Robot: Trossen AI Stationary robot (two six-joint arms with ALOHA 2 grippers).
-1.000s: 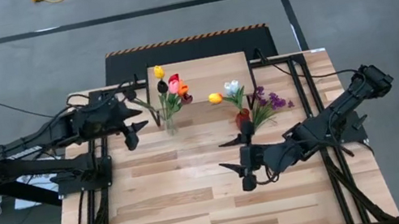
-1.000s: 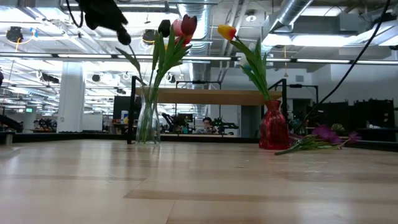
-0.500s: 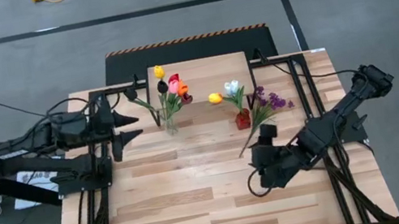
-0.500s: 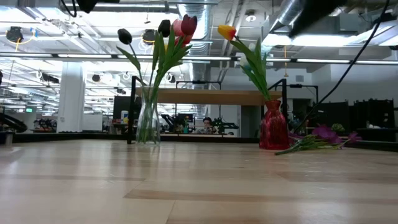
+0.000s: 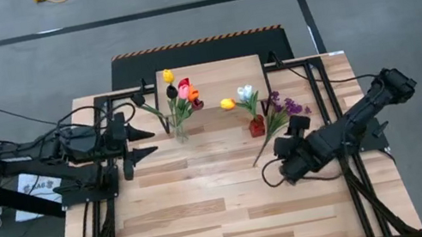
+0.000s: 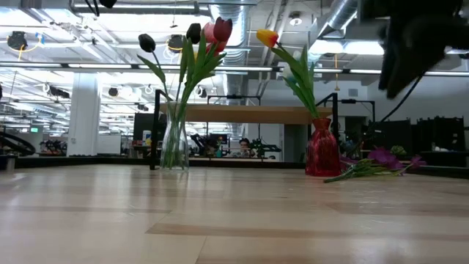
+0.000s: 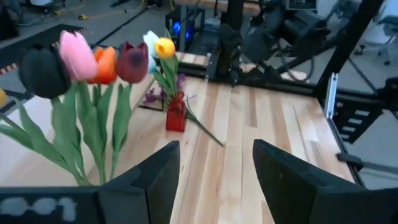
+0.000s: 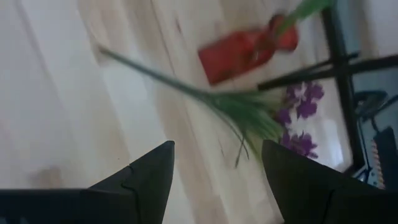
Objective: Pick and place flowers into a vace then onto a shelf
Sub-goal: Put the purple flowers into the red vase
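Several tulips (image 5: 180, 93) stand with their stems in a clear vase (image 5: 180, 128) on the table, in front of the shelf (image 5: 212, 75). A yellow and a white tulip (image 5: 239, 96) stand in a red vase (image 5: 257, 125). A purple sprig (image 5: 284, 110) lies flat on the table beside the red vase, its stem end (image 5: 257, 161) toward the near edge. My right gripper (image 8: 216, 146) hangs open above the stem, tipped downward. My left gripper (image 7: 216, 146) is open and level, left of the clear vase, holding nothing.
The shelf (image 6: 242, 114) stands on black legs at the table's far middle, behind both vases. Black frame rails (image 5: 321, 73) run along the table's sides. Bare planks (image 5: 202, 216) fill the near half of the table.
My left gripper has drawn back from the clear vase toward the table's near edge, leaving the dark tulip standing in it. My right gripper has tipped from level to pointing down, sunk lower, and moved toward the purple sprig's stem. Both stay open.
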